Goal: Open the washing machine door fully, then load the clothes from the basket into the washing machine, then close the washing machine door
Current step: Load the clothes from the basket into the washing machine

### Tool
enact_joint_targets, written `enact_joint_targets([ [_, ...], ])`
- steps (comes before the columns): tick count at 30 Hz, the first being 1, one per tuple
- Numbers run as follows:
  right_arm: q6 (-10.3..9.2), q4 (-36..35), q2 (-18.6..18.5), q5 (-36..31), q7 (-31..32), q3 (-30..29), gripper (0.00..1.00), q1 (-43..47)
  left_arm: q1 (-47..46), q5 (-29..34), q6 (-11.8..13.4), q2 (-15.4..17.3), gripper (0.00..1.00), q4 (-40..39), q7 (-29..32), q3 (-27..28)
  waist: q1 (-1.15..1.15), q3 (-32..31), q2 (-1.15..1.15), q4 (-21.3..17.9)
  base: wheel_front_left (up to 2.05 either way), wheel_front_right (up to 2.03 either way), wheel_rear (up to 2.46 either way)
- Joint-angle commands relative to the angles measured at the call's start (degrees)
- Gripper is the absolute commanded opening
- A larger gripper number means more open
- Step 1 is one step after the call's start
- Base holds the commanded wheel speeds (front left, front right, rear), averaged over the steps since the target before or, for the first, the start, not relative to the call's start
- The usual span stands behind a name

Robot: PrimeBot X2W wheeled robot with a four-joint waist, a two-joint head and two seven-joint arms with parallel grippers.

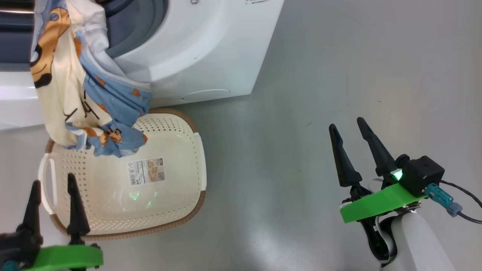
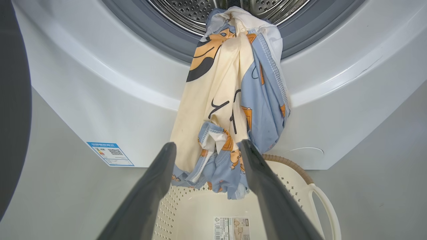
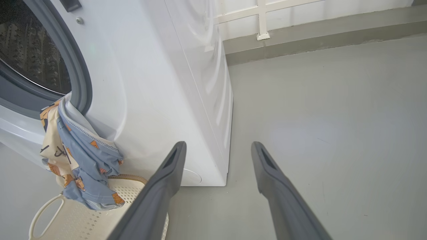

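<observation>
The clothes (image 1: 86, 94), light blue with orange bears and cream fabric, hang out of the washing machine (image 1: 211, 49) over its grey gasket, their lower end dangling above the basket (image 1: 169, 180). In the left wrist view the clothes (image 2: 230, 106) spill from the steel drum (image 2: 186, 10) down the white front. The basket holds nothing but its label sticker (image 1: 146, 171). My left gripper (image 1: 52, 184) is open near the basket's left handle, apart from the clothes. Well to the right, my right gripper (image 1: 347, 126) is open over the bare floor. A dark curved rim (image 2: 13, 110), likely the door, shows at the left edge.
Grey floor (image 1: 339, 75) spreads to the right of the washing machine. A wall base with white framing (image 3: 263, 20) runs behind it. A blue energy label (image 2: 110, 154) sits low on the machine's front. A cable (image 1: 463, 210) trails from my right wrist.
</observation>
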Motion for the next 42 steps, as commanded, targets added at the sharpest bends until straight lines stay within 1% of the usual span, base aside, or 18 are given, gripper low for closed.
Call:
enact_joint_targets([
  [1,0.09,-1.03,0.14,-0.59,-0.28,1.77,1.00,1.15,1.90,0.52,0.13,0.62,1.00,-1.65,-0.28,2.43,0.00,-0.01,0.00,-0.26,0.00,0.00,0.00],
  [13,0.09,-0.51,0.14,-0.39,-0.28,2.00,1.00,0.94,5.97,0.81,0.21,-0.53,1.00,-2.84,-0.28,3.37,0.00,-0.53,0.00,-0.88,0.00,0.00,0.00],
  [23,0.09,-0.69,0.14,-0.51,-0.28,2.02,1.00,1.21,5.60,0.42,0.39,-0.75,1.00,-2.64,-0.28,2.53,0.00,-0.65,0.00,-0.89,0.00,0.00,0.00],
  [29,0.09,-0.75,0.14,-0.60,-0.28,2.04,1.00,1.12,3.88,0.02,-1.06,-0.78,1.00,-1.58,-0.28,1.11,0.00,-0.33,0.00,-1.01,0.00,0.00,0.00],
  [35,0.09,-0.99,0.14,-0.37,-0.28,2.53,1.00,0.42,1.22,-2.13,-1.63,-0.80,1.00,0.57,-0.28,-0.07,0.00,1.17,0.00,-2.16,0.00,0.00,0.00],
  [42,0.09,-1.29,0.14,-0.26,-0.28,2.35,1.00,-0.03,-3.43,-2.56,-2.86,-0.80,1.00,3.37,-0.28,-0.24,0.00,3.27,0.00,-3.14,0.00,0.00,0.00],
])
